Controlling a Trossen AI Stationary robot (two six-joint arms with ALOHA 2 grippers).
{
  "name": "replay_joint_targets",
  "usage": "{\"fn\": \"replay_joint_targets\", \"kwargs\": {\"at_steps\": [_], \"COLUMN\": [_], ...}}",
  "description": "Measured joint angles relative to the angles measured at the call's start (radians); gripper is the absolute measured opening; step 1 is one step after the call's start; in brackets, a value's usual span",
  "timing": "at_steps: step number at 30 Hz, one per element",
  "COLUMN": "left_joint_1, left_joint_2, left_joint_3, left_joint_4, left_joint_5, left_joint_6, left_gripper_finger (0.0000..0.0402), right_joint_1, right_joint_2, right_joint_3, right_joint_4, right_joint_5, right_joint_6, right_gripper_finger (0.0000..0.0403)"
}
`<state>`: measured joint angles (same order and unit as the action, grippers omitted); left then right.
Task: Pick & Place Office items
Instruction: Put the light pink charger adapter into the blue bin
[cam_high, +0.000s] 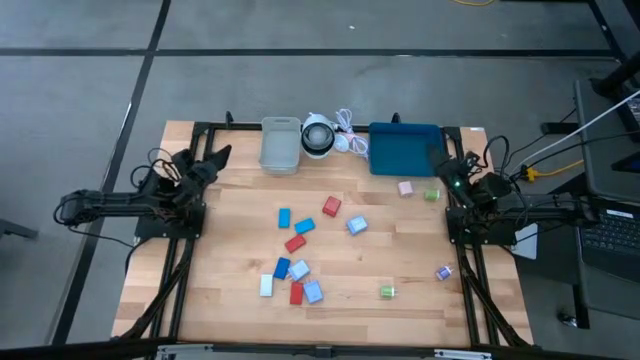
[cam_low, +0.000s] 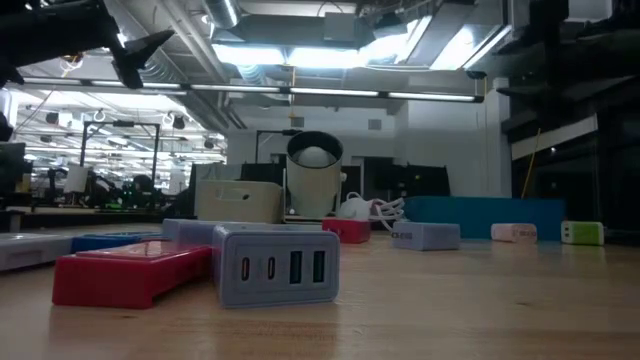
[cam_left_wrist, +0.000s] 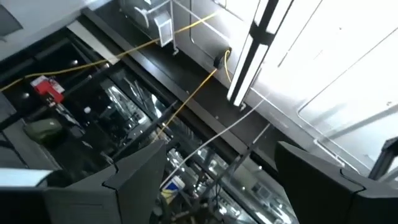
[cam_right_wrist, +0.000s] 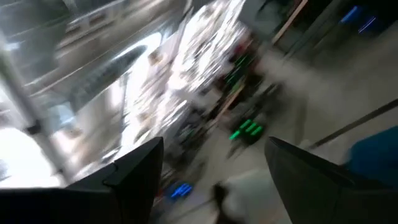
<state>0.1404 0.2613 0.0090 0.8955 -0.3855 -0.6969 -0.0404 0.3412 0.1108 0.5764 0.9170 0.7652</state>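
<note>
While both arms sit pulled back at the surface edges, nothing is picked yet. Left pincer is near the left-rear corner, fingers spread wide, holding nothing; its wrist cam looks up at the ceiling w/ a clear gap between the fingers. Right pincer is by the right-rear edge, just beside the blue tray, also wide & empty, its wrist cam pointing off into the room.

Items are loose on the wood: main cluster mid-surface w/ red block, blue block, red one, light-blue one, plus a tight bunch toward the front incl. white block. Pink bit & green bit lie near the right pincer; another green & purple bit front-right. Grey bin & corded round gadget at the rear.

Risks, as I judge them: front bunch is packed touching, so a wide pincer coming down could shove neighbours or grab two at once. Pieces are tiny & flat, so an off-centre pinch may squirt one away, poss. off the edge. Right arm starts close to the tray wall; could clip it when swinging out. Gadget cord near the tray may snag.
</note>
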Motion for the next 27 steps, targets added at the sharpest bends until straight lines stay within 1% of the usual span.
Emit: {"fn": "replay_joint_targets", "kwargs": {"at_steps": [2, 3, 5, 6, 8, 10, 11, 12, 13, 16, 18, 20, 21, 23, 25, 27], "left_joint_1": [0.003, 0.006, 0.019, 0.026, 0.04, 0.05, 0.053, 0.055, 0.056, 0.072, 0.09, 0.108, 0.117, 0.132, 0.141, 0.143], "left_joint_2": [0.009, 0.013, 0.017, 0.019, 0.034, 0.066, 0.091, 0.119, 0.153, 0.291, 0.416, 0.548, 0.613, 0.738, 0.846, 0.947], "left_joint_3": [0.0, 0.0, 0.001, 0.01, 0.052, 0.127, 0.183, 0.249, 0.327, 0.611, 0.81, 0.989, 1.067, 1.205, 1.318, 1.401], "left_joint_4": [0.014, 0.025, 0.069, 0.08, 0.068, 0.022, -0.031, -0.113, -0.235, -0.752, -1.094, -1.35, -1.44, -1.552, -1.637, -1.7], "left_joint_5": [0.0, -0.014, -0.025, -0.024, -0.012, 0.025, 0.051, 0.075, 0.094, 0.113, 0.076, 0.022, 0.008, 0.005, -0.018, -0.049], "left_joint_6": [-0.031, -0.061, -0.099, -0.112, -0.154, -0.167, -0.149, -0.115, -0.08, 0.081, 0.203, 0.317, 0.378, 0.504, 0.631, 0.722], "left_gripper_finger": [0.0295, 0.0295, 0.0295, 0.0295, 0.0295, 0.0295, 0.0295, 0.0295, 0.0295, 0.0295, 0.0295, 0.0295, 0.0295, 0.0294, 0.0294, 0.0294], "right_joint_1": [-0.005, -0.013, -0.025, -0.028, -0.03, -0.03, -0.03, -0.03, -0.031, -0.045, -0.066, -0.095, -0.112, -0.145, -0.17, -0.186], "right_joint_2": [0.0, 0.0, -0.002, 0.004, 0.043, 0.114, 0.156, 0.202, 0.25, 0.396, 0.484, 0.552, 0.581, 0.631, 0.667, 0.691], "right_joint_3": [0.0, 0.0, 0.009, 0.032, 0.11, 0.226, 0.297, 0.376, 0.458, 0.699, 0.84, 0.962, 1.011, 1.084, 1.131, 1.154], "right_joint_4": [0.005, 0.006, 0.003, -0.008, -0.059, -0.192, -0.268, -0.349, -0.442, -0.77, -0.97, -1.136, -1.211, -1.358, -1.461, -1.543], "right_joint_5": [0.083, 0.086, -0.015, -0.064, -0.12, -0.16, -0.173, -0.173, -0.171, -0.167, -0.174, -0.186, -0.206, -0.275, -0.34, -0.376], "right_joint_6": [0.028, 0.06, 0.086, 0.087, 0.091, 0.07, 0.043, 0.004, -0.039, -0.157, -0.204, -0.223, -0.23, -0.25, -0.258, -0.235], "right_gripper_finger": [0.0286, 0.0286, 0.0286, 0.0286, 0.0286, 0.0286, 0.0286, 0.0286, 0.0286, 0.0286, 0.0286, 0.0286, 0.0286, 0.0286, 0.0286, 0.0286]}}
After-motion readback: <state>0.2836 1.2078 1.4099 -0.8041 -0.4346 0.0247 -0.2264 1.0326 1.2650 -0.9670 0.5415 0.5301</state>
